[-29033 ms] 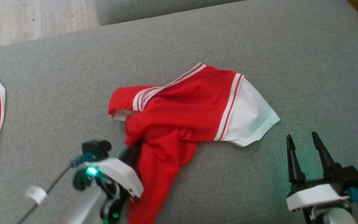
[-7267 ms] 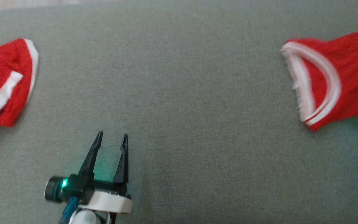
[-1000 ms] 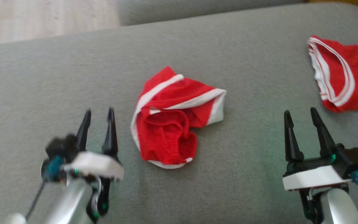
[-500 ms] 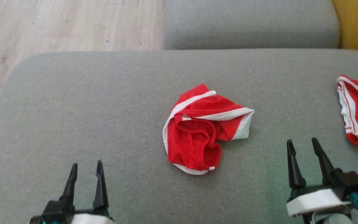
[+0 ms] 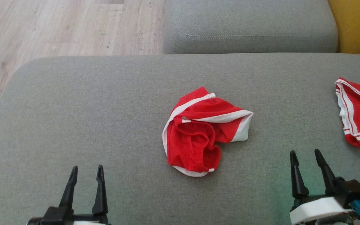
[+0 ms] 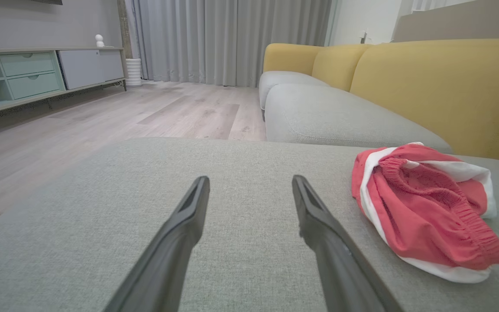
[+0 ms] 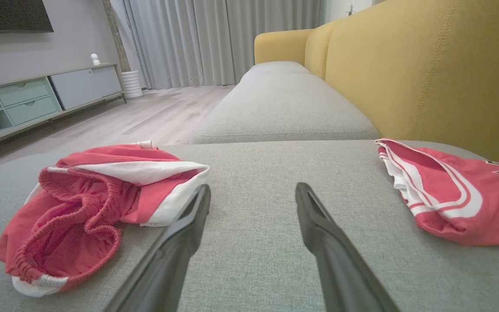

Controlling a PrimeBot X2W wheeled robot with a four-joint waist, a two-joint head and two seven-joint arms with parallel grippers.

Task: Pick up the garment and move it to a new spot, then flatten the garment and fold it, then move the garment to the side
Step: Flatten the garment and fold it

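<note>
Here the crumpled red garment with white trim [image 5: 198,134] lies on the grey fabric cushion [image 5: 73,109], between the left gripper [image 5: 87,168] and the right gripper [image 5: 305,152]; both have fingers apart, empty.

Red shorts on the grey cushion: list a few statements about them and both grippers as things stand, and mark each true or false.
The red shorts lie crumpled on the grey cushion. True.
The left gripper is shut on the shorts. False: its fingers stand apart, clear of the cloth.
The right gripper is open and holds nothing. True.
The red jersey lies left of the shorts. False: it lies to their right.
</note>
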